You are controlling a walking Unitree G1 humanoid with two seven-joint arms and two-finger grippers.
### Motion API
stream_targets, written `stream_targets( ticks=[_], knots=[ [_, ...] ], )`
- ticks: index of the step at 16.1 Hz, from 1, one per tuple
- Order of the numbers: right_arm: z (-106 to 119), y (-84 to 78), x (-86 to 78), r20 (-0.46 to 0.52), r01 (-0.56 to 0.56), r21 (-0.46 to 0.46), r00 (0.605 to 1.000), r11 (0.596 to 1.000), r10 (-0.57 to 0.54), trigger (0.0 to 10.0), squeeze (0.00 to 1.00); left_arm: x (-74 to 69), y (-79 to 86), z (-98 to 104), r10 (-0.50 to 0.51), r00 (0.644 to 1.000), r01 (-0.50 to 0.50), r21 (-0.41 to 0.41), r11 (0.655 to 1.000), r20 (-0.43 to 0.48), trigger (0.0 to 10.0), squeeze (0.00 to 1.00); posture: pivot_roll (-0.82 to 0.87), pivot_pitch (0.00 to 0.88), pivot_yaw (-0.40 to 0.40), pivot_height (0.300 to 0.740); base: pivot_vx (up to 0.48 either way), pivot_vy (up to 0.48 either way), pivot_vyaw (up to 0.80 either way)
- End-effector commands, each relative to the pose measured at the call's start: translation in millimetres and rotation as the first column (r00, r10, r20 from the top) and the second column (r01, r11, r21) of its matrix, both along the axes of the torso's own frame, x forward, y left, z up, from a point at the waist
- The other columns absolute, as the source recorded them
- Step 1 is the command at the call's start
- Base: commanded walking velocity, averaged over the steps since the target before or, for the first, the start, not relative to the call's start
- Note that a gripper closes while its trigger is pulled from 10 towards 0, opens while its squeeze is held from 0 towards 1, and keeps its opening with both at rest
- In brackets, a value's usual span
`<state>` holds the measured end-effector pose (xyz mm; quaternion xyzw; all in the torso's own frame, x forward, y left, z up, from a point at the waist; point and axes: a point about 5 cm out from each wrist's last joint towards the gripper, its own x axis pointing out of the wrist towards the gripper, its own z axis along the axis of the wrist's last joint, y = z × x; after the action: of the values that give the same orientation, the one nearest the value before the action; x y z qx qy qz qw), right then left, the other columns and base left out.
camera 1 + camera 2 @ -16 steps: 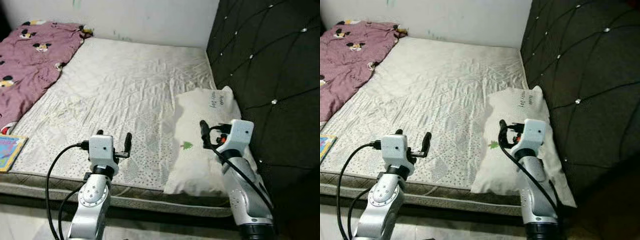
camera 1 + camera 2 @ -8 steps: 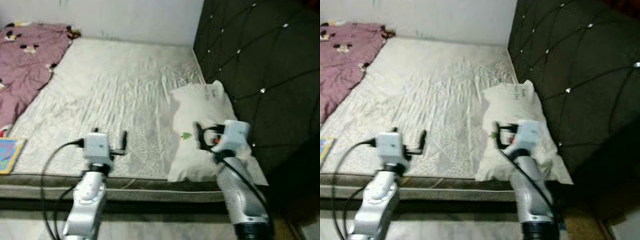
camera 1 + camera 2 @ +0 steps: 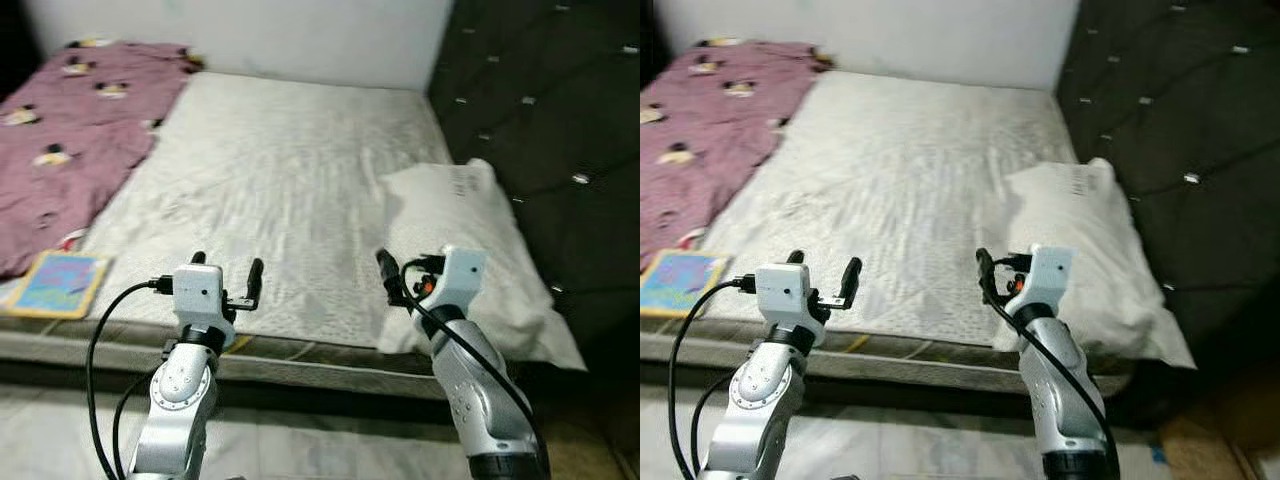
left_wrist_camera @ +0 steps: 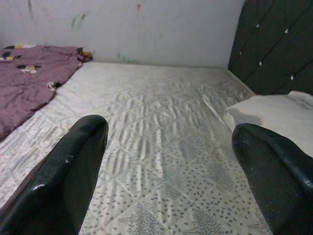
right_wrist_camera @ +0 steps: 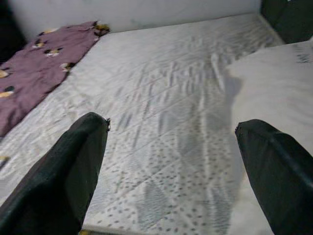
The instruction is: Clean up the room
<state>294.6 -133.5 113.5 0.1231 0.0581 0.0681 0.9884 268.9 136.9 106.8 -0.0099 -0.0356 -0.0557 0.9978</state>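
White quilted mattress (image 3: 290,170) fills the bed, with both grippers poised over its near edge, empty. The left gripper (image 3: 225,283) and the right gripper (image 5: 171,161) each have their fingers spread wide, as the wrist views show. A pillow (image 3: 470,240) lies along the headboard (image 3: 550,110) edge, its near corner overhanging the mattress's near edge; a careless tug could drag it to the floor. The purple blanket (image 3: 70,130) is bunched along the opposite edge, and a colourful book (image 3: 60,285) sits at the near corner there, close enough to the rim to slide off if the blanket is pulled. The blanket's far side is cut off, and the pillow's printed wording is too small to read.
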Motion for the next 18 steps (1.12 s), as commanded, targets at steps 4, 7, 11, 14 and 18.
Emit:
stream_targets(
  ticks=[4,7,11,14,18],
  knots=[
    [4.4,-4.8,0.0,0.012,0.010,-0.001,1.000,1.000,-0.010,10.0,0.00,0.5,-2.7,4.2,-0.030,0.999,0.030,-0.005,1.000,0.017,10.0,0.00,-0.04,0.090,-0.033,0.740,0.284,0.000,0.00],
    [4.3,-5.5,3.5,0.012,0.007,-0.028,1.000,1.000,-0.007,10.0,0.00,-0.2,-2.9,2.9,-0.035,0.999,0.035,-0.002,0.999,0.009,10.0,0.00,-0.04,0.092,-0.036,0.740,0.310,0.000,0.00],
    [3.0,-5.7,4.6,0.020,0.001,-0.091,1.000,0.996,0.001,10.0,0.00,-0.4,-2.0,2.8,-0.035,0.999,0.035,-0.002,0.999,0.005,10.0,0.00,-0.03,0.097,-0.033,0.740,0.321,0.000,0.00],
    [1.5,-5.9,3.5,0.017,-0.001,-0.095,1.000,0.995,0.003,10.0,0.00,-0.3,-2.7,2.2,-0.040,0.999,0.040,-0.003,0.999,-0.001,10.0,0.00,-0.03,0.100,-0.031,0.740,0.296,0.000,0.00],
    [0.6,-6.8,4.4,0.016,0.002,-0.102,1.000,0.995,0.000,10.0,0.00,-0.3,-3.7,2.2,-0.047,0.999,0.047,-0.007,0.999,-0.005,10.0,0.00,-0.03,0.104,-0.031,0.740,0.293,0.000,0.00]
  ],
)
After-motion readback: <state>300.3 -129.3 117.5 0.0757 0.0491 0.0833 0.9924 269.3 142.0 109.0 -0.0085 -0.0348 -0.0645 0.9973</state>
